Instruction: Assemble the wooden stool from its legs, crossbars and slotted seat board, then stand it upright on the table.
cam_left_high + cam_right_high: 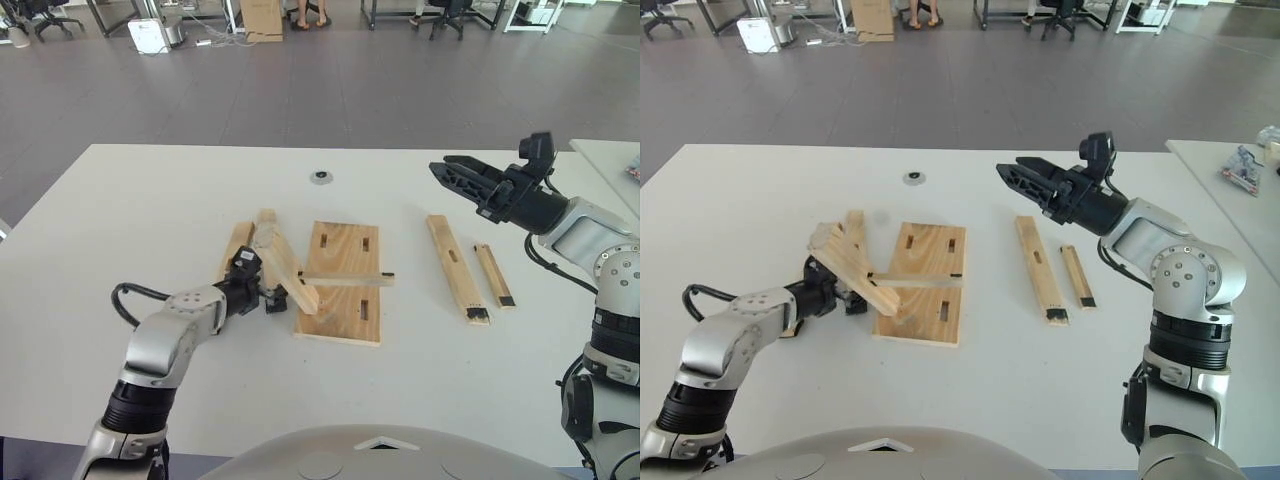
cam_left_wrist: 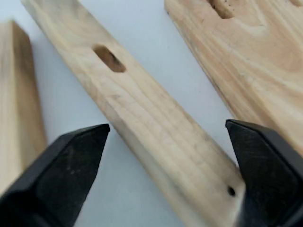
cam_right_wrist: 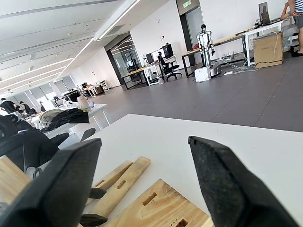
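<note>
The slotted seat board (image 1: 340, 283) lies flat mid-table with a thin crossbar (image 1: 345, 279) held above it. A slotted leg (image 1: 285, 262) stands upright in the board's near left slot, and a second leg (image 1: 238, 248) lies beside it. My left gripper (image 1: 268, 295) is low at that second leg; in the left wrist view its open fingers (image 2: 61, 175) straddle the leg (image 2: 156, 127) without closing on it. Another leg (image 1: 457, 267) and a short crossbar (image 1: 494, 274) lie to the right. My right gripper (image 1: 450, 175) hovers open above the table behind them, holding nothing.
A small round fitting (image 1: 321, 177) sits in the white table (image 1: 120, 210) near its far edge. Another table's corner (image 1: 1225, 160) stands at the right with small items on it. Bare tabletop spreads at the front and far left.
</note>
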`<state>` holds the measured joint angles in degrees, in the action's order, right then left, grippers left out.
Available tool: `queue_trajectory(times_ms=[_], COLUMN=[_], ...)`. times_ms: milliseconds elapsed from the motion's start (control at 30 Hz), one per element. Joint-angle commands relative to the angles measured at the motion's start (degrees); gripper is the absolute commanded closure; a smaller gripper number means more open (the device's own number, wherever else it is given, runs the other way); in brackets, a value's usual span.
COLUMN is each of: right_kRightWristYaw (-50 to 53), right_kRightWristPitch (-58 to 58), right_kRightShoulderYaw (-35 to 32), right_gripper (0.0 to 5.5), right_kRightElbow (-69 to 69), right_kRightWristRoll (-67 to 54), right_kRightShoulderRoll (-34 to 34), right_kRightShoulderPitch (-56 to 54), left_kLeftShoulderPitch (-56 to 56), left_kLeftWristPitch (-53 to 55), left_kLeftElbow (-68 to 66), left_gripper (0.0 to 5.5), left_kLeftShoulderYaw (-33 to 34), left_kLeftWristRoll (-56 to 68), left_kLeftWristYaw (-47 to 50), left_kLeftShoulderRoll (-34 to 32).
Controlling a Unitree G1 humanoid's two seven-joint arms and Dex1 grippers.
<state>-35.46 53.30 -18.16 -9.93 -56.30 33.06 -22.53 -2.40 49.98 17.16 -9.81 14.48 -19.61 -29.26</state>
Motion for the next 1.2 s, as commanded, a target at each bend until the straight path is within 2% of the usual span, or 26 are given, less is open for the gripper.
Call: queue_trajectory(times_ms=[33,133,500,700,867,967,1067,1133,1200], right_kRightWristYaw=[1.2,1.8,3.1,3.6,3.5,3.6,3.7,4.2,5.4], right_kRightWristPitch=[0.2,0.0,-1.1,-2.0,-2.7,-2.4,0.3,2.3,3.1], right_kRightShoulderYaw=[-0.7,-0.9,-0.9,-0.8,-0.5,-1.0,-2.7,-4.1,-5.5], right_gripper=[2.06,2.06,2.06,2.06,2.06,2.06,2.06,1.76,1.37], right_kRightElbow=[-1.1,-1.5,0.0,1.6,3.0,3.5,3.9,3.6,4.1], right_kRightWristRoll=[-0.9,-1.0,0.3,1.4,2.3,1.7,-4.9,-13.2,-21.1], right_kRightShoulderRoll=[-0.4,-0.7,-1.4,-1.5,-1.6,-1.9,-3.7,-5.5,-6.7], right_kRightShoulderPitch=[0.0,0.5,0.3,-1.0,-2.2,-3.4,-8.2,-12.8,-16.6], left_kLeftShoulderPitch=[4.2,4.3,2.8,-0.2,-5.1,-11.4,-24.0,-32.8,-37.8], left_kLeftWristPitch=[-3.0,-6.1,-12.4,-13.9,-9.8,-5.8,7.1,16.3,19.6], left_kLeftElbow=[-5.0,-7.6,-11.9,-12.5,-11.8,-12.8,-14.9,-17.2,-20.0], left_gripper=[1.18,1.72,3.46,4.4,4.49,4.49,4.49,4.49,4.49], left_kLeftShoulderYaw=[-6.3,-6.2,-1.6,5.8,13.0,19.5,29.9,35.7,37.7], left_kLeftWristRoll=[-9.9,-11.6,-8.6,1.6,10.5,16.4,34.2,51.8,69.9], left_kLeftWristYaw=[-2.7,-6.5,-11.1,-18.6,-21.1,-21.6,-21.8,-20.0,-14.0], left_kLeftShoulderRoll=[-12.0,-17.1,-12.1,-7.3,-5.0,-6.0,-4.7,-3.2,-2.1])
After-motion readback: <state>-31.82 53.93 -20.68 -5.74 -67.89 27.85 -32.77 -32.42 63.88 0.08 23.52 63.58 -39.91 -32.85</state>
